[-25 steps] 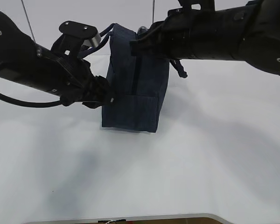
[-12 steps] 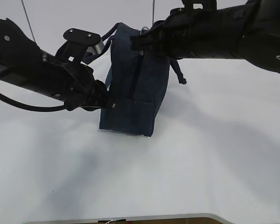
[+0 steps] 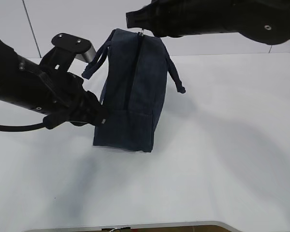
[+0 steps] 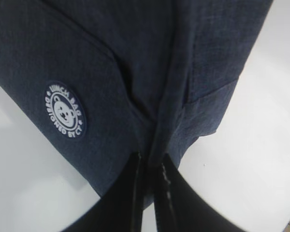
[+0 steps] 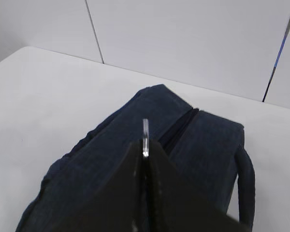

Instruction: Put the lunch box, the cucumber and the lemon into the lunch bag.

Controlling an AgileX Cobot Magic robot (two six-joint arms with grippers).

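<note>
Lunch bag (image 3: 130, 92) stands tilted on white table (image 3: 222, 159), zipper line (image 3: 134, 67) visibly closed along its side, handles (image 3: 96, 60) drooping either side. Right gripper (image 5: 146, 152) pressed together, pinching silver ring pull (image 5: 145, 137) at bag's top end. Left gripper (image 4: 150, 166) pressed together on fold of navy fabric near bag's lower corner, beside round logo patch (image 4: 65, 110).

Step judged: opening bag; nothing packed. Lunch box, cucumber, lemon not in view.

Next move calls for: left anchors fabric, right draws pull along zipper track.

Lunch bag (image 3: 133, 96): matt navy woven cloth, rubbery badge (image 4: 65, 110). Ring pull (image 5: 145, 137): shiny metal. Desk (image 3: 222, 159): smooth matt white.
</note>
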